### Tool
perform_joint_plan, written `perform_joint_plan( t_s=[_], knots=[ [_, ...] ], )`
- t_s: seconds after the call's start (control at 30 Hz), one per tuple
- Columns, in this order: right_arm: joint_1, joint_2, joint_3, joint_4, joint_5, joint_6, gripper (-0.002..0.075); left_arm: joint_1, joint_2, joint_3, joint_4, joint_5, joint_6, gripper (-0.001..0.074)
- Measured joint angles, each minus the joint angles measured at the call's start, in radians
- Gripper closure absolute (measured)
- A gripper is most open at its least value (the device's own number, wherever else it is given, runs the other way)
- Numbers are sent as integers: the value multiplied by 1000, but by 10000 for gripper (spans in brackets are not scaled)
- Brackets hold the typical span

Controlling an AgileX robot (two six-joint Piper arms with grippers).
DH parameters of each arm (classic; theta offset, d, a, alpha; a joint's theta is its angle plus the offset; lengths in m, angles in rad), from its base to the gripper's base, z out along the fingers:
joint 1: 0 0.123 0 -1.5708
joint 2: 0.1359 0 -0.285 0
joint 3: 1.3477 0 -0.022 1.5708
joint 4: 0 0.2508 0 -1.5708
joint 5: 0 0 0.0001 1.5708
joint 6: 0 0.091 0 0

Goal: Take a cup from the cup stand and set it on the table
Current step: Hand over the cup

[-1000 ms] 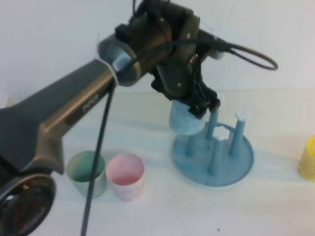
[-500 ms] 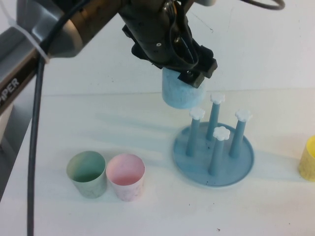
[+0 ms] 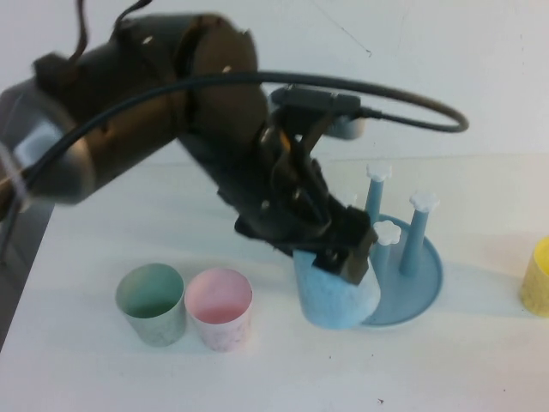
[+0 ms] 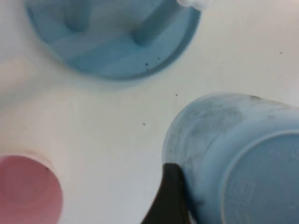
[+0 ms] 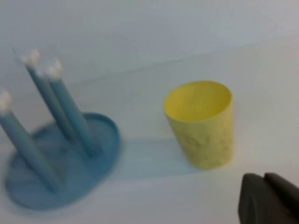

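The left gripper [image 3: 343,249] is pinching the cup [image 3: 334,292], one dark finger [image 4: 169,196] pressing on the cup's speckled wall, and it is holding the cup upside down with the flat base facing the wrist camera. The cup is hanging high over the table [image 3: 274,369], just beside the front-left edge of the cup stand [image 3: 410,296]. Half a second ago the cup was hanging high above and behind the stand's left pegs; now it has come down and forward, clear of all four pegs, and the left arm has swung across so that it is covering the peg nearest it. A second ago the cup was sitting lower again, over that left peg.

The stand itself is lying where it was, with its white flower caps showing on the other three pegs. The pink cup [image 3: 220,309] is standing to the left of the stand, close to the held cup but not touching it, and the green cup [image 3: 152,304] is standing just beyond the pink one, farther from the stand; neither has shifted.

The yellow cup [image 5: 201,123] is standing upright to the right of the stand, well apart from it. The right gripper [image 5: 268,198] is hovering near that yellow cup, its dark fingertips pressed together on nothing.
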Motion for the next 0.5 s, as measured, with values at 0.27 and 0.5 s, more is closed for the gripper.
perform_joint_plan(
  t_s=[0.27,0.5],
  knots=[
    [0,0,0,297,-57,114,729,85,-203,408,-256,-180,50,174],
    [0,0,0,271,-71,17,729,313,-242,664,-845,-186,375,174]
  ],
)
